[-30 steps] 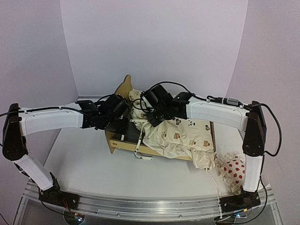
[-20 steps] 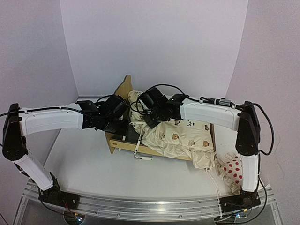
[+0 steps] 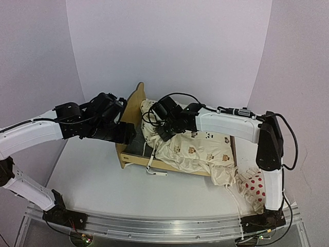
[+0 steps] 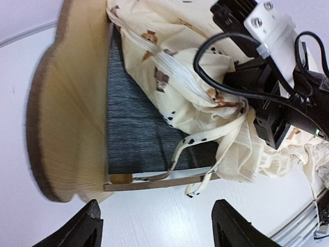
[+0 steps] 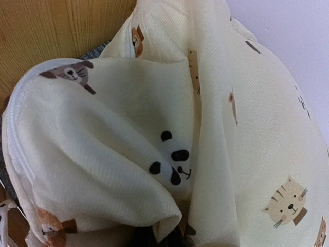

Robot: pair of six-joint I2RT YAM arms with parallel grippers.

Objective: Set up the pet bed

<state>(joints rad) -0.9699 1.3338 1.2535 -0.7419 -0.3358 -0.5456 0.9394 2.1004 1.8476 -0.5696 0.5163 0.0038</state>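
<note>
Inspecting the tabletop (image 3: 92, 180), found left hand (image 4: 157, 231) released, jaws wide, poised just off the pet bed (image 3: 134, 100) headboard. Found right hand (image 3: 163, 133) angled down over the bed, clenched on bunched cushion (image 3: 200, 152) fabric. Counted one bed, mid-tabletop; one cushion; one pillow (image 3: 255, 188). Noted scalloped pale plywood, dark grey base, ruffled cream animal print, red dots on white.

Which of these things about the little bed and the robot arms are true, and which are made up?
1. The left tool is open and holds nothing. True.
2. The red-dotted pillow lies in the pet bed. False: it lies on the table, near the right arm's base.
3. The right tool is shut on the cushion. True.
4. The cushion covers the whole bed. False: it is bunched up, and the dark grey base shows by the headboard.
</note>
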